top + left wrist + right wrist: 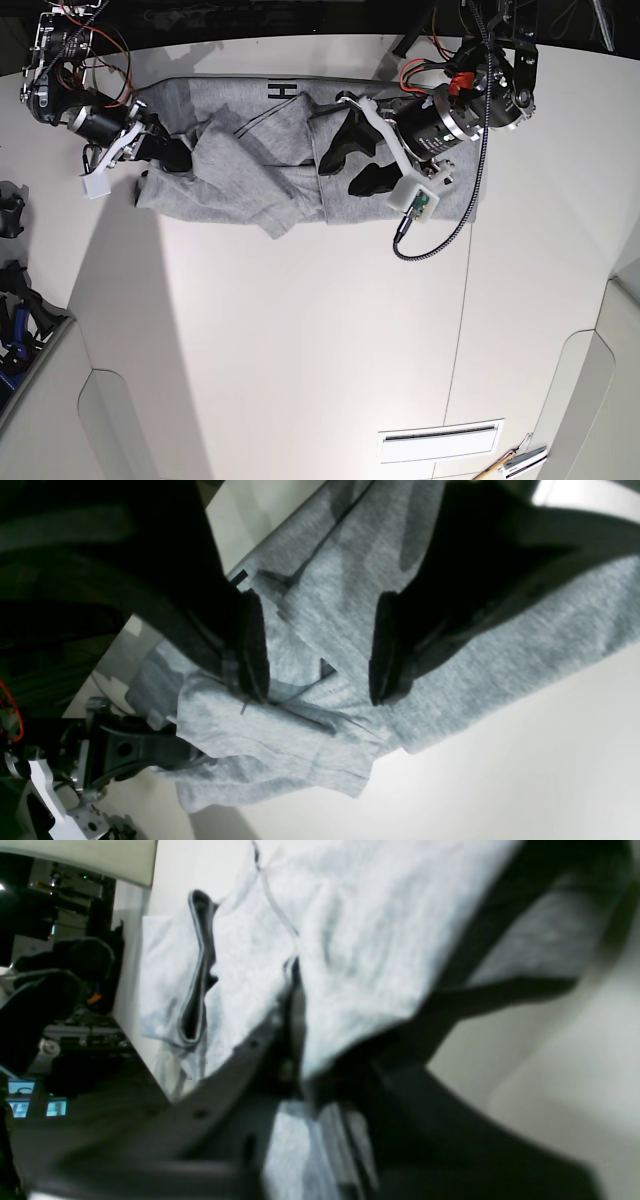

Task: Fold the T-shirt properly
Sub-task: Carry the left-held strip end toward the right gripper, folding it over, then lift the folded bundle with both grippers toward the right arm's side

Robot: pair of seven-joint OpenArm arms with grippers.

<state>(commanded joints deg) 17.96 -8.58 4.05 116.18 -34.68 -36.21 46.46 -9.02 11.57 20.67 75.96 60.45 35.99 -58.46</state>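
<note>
The grey T-shirt [250, 170] lies crumpled and partly folded over itself along the far side of the white table [300, 330]. A black printed letter [283, 91] shows near its far edge. My left gripper [352, 165] hovers open over the shirt's right part. In the left wrist view its fingers [252, 645] stand wide apart just above wrinkled fabric [325, 630], with nothing between them. My right gripper [165, 150] is at the shirt's left end. In the right wrist view this gripper [300, 1075] is shut on a fold of the T-shirt [350, 940], and an open fabric edge shows beyond.
A black cable [440, 230] loops from the left arm down onto the table. Dark gear [12, 300] sits off the table's left edge. Small tools [512, 462] lie at the near right corner. The right arm's gripper [120, 750] shows low in the left wrist view.
</note>
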